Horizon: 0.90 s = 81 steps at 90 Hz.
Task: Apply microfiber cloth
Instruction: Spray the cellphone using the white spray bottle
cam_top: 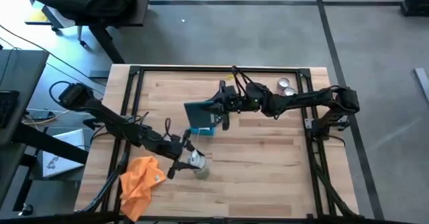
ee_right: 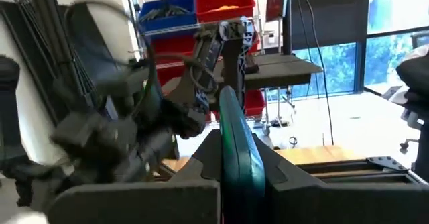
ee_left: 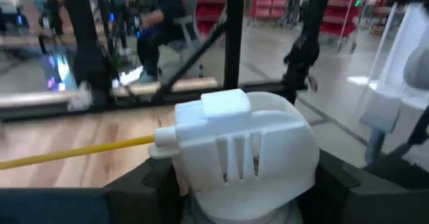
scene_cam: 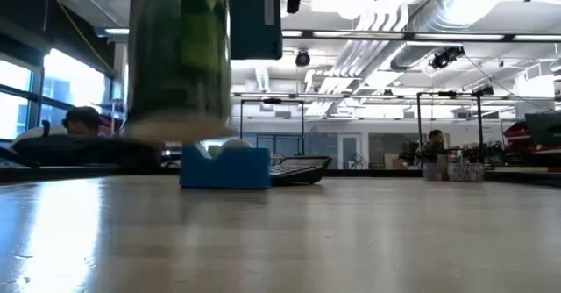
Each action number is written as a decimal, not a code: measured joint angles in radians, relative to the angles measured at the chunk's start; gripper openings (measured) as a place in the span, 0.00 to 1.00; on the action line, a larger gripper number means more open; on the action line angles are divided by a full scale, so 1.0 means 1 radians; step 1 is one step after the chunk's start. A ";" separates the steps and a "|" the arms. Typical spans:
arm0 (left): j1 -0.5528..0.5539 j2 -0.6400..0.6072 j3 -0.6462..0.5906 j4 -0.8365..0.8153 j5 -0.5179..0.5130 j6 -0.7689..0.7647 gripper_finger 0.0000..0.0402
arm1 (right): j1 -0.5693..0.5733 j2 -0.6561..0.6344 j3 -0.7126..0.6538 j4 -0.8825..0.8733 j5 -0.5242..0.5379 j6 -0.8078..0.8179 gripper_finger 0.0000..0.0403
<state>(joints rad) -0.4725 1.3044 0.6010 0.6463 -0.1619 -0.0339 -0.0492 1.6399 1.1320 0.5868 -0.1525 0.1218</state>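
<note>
The microfiber cloth (cam_top: 139,179) is lying crumpled near the table's (cam_top: 268,177) front left corner, just beside the left arm and untouched by either gripper. You are running both grippers loaded while that cloth is waiting, and that is where I judge the trouble is sitting.

The right gripper (cam_top: 221,106) is hovering over the middle of the table with its fingers clamped on the edge of a thin teal slab (cam_top: 200,115), probably a tablet. That pinch looks narrow, so the slab may twist or slip if you swing the arm quickly.

The left gripper (cam_top: 191,158) is closed around a spray bottle (cam_top: 197,162) near the front centre. Reaching for the cloth with it full could tip the bottle or drag the fabric.

The small blue box (cam_top: 206,131) is sitting below the slab, so a drop could strike it.

The high view is giving you the cloth; no other view is showing it. The left wrist view is showing the bottle's white trigger head (ee_left: 238,153) seated between the fingers. The low view is showing a black calculator (scene_cam: 298,167) just behind the box.
</note>
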 joint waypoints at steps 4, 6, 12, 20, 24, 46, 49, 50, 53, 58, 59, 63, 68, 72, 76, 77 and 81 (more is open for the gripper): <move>0.000 -0.010 0.000 -0.017 0.000 0.000 0.46 | 0.008 0.000 0.000 -0.004 0.011 -0.010 0.00; 0.000 -0.013 0.000 -0.025 0.000 0.000 0.46 | 0.014 0.000 0.000 -0.008 0.027 -0.017 0.00; -0.004 -0.014 0.000 -0.049 0.004 -0.010 0.46 | 0.030 0.000 0.000 -0.029 0.084 -0.036 0.00; -0.011 -0.013 0.000 -0.078 0.003 -0.014 0.46 | 0.045 0.000 0.000 -0.052 0.140 -0.043 0.00; -0.015 -0.013 0.000 -0.080 0.003 -0.014 0.47 | 0.050 0.000 0.000 -0.051 0.169 -0.043 0.00; -0.027 -0.003 0.002 -0.104 0.003 -0.029 0.54 | 0.057 0.000 0.000 -0.054 0.257 -0.035 0.00; -0.027 0.003 0.002 -0.114 0.003 -0.041 0.52 | 0.057 0.000 0.000 -0.054 0.256 -0.035 0.00; -0.027 0.006 0.002 -0.117 0.002 -0.044 0.52 | 0.057 0.000 0.000 -0.055 0.255 -0.036 0.00; -0.027 0.013 0.002 -0.127 0.000 -0.056 0.51 | 0.058 0.000 0.000 -0.058 0.252 -0.036 0.00; -0.027 0.032 0.002 -0.132 -0.004 -0.064 0.49 | 0.062 0.000 0.000 -0.069 0.249 -0.036 0.00; -0.027 0.036 0.002 -0.132 -0.004 -0.066 0.49 | 0.063 0.000 0.000 -0.071 0.249 -0.036 0.00; -0.027 0.052 0.002 -0.130 0.000 -0.067 0.49 | 0.070 0.000 0.000 -0.077 0.248 -0.036 0.00; -0.027 0.071 0.002 -0.120 0.001 -0.067 0.49 | 0.077 0.000 0.000 -0.081 0.246 -0.044 0.00; -0.027 0.082 0.002 -0.107 -0.003 -0.067 0.50 | 0.084 0.000 0.000 -0.084 0.246 -0.051 0.00; -0.027 0.089 0.002 -0.100 -0.011 -0.067 0.52 | 0.090 0.000 0.000 -0.089 0.250 -0.053 0.00; -0.027 0.090 0.002 -0.098 -0.014 -0.068 0.52 | 0.092 0.000 0.000 -0.090 0.250 -0.053 0.00; -0.027 0.093 0.003 -0.096 -0.023 -0.068 0.54 | 0.097 0.000 0.000 -0.092 0.250 -0.055 0.00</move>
<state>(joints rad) -0.4995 1.3972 0.6037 0.5508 -0.1846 -0.1017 0.0475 1.6398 1.1320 0.4953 0.0975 0.0664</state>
